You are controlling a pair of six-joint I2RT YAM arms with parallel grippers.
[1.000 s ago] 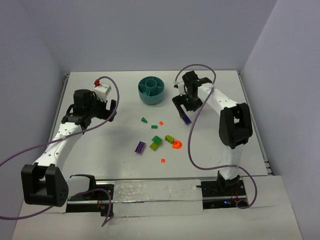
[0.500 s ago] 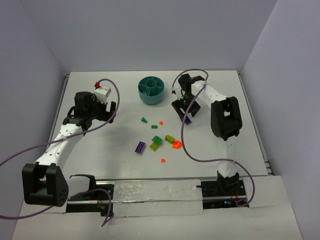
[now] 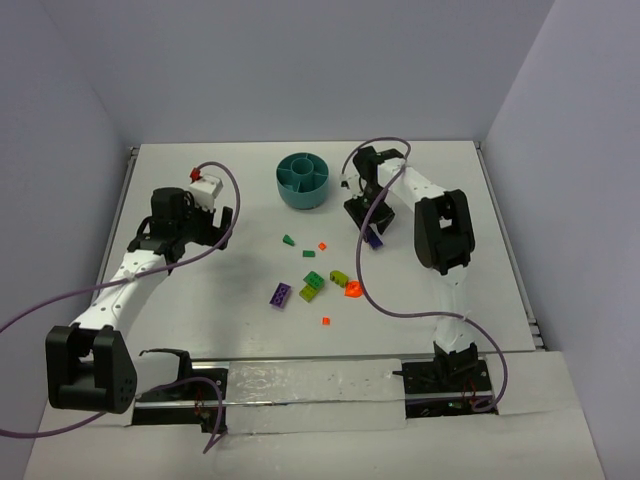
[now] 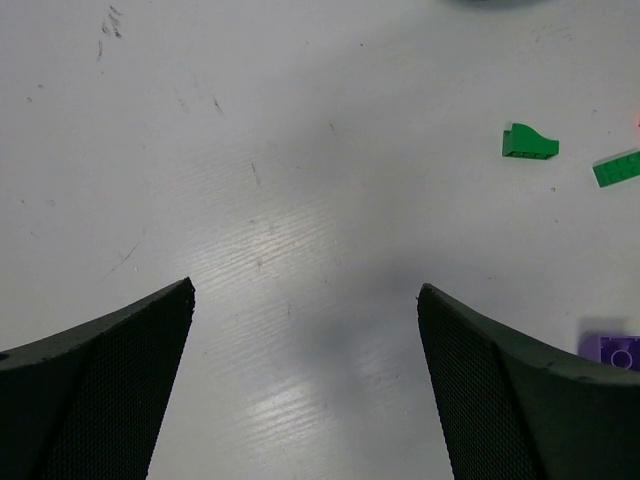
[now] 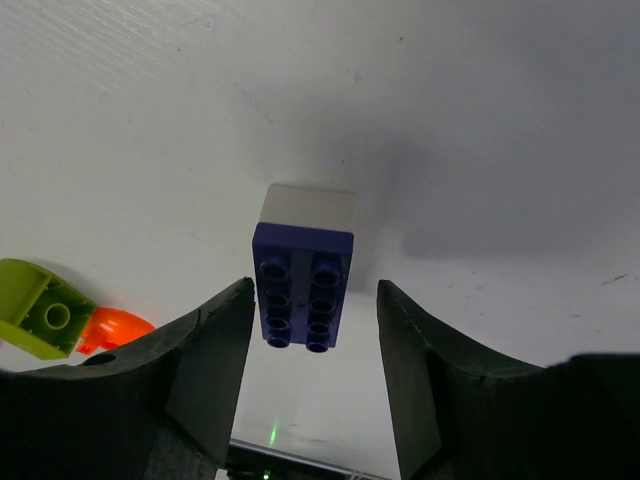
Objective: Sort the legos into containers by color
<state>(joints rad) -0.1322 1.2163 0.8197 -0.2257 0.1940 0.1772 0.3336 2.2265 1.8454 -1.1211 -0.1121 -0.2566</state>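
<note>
The teal bowl (image 3: 303, 180) stands at the back middle of the table. My right gripper (image 3: 368, 224) is to its right, pointing down, open. A purple brick (image 5: 303, 290) lies on the table between its fingers (image 5: 210, 350) with a gap on each side; it also shows in the top view (image 3: 374, 238). My left gripper (image 3: 207, 232) is open and empty over bare table at the left (image 4: 305, 290). Loose bricks lie in the middle: dark green (image 3: 288, 240), green (image 3: 314, 280), lime (image 3: 340, 277), orange (image 3: 352, 290), purple (image 3: 281, 294).
Tiny orange bits lie on the table (image 3: 323, 246) and nearer the front (image 3: 326, 321). The left wrist view shows a dark green brick (image 4: 528, 144) and a green flat piece (image 4: 617, 168) ahead to the right. Purple cables loop over both arms.
The right arm's elbow has folded in toward the left, while its gripper stays over the purple brick. The left gripper has shifted slightly.
</note>
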